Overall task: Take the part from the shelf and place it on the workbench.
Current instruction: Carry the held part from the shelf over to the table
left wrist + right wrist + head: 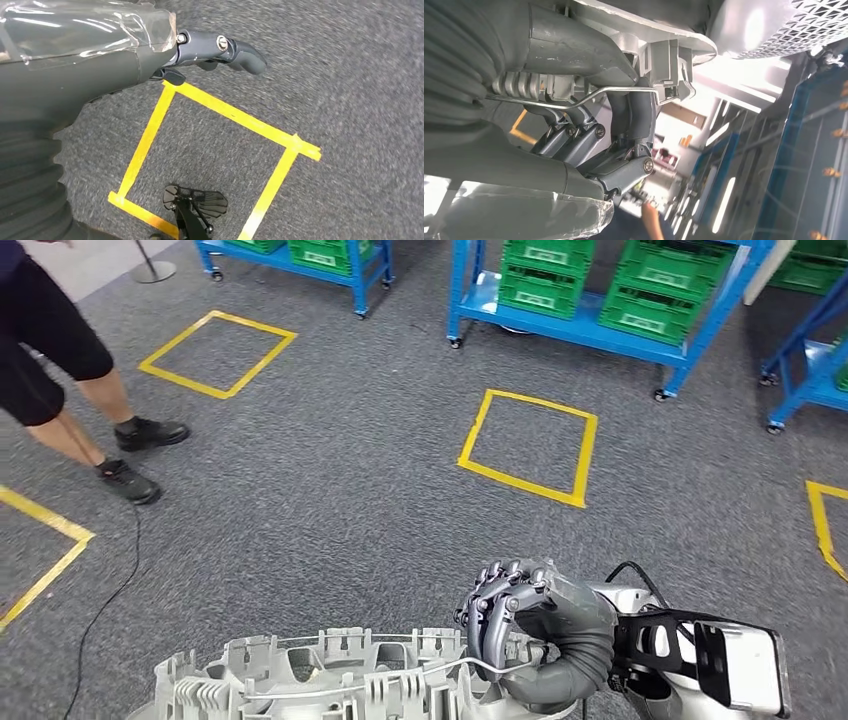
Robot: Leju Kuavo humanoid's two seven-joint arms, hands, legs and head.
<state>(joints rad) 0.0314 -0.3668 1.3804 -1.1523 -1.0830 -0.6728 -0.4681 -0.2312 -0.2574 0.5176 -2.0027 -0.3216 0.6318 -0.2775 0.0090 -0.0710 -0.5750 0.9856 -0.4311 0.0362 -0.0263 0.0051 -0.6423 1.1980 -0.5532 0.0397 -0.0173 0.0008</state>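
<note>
Part (330,675) in right hand (515,625)

- Right hand (520,625): grey ribbed cover, thick grey thumb, dark linked fingers (500,585) with silver screws.
- Right forearm: silver shell, black bracket, black cable.
- Left hand (220,50): dark grey fingers, screw heads, clear taped film.

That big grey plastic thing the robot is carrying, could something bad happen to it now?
Maybe. The grey part is wide, and the head view shows just the right hand gripping one end, so it might tip or slip out. A person stands nearby on the carpet with a thin black cable trailing across the floor; the robot could bump into them or trip on it. The left hand hangs free over the floor and is not helping.
</note>
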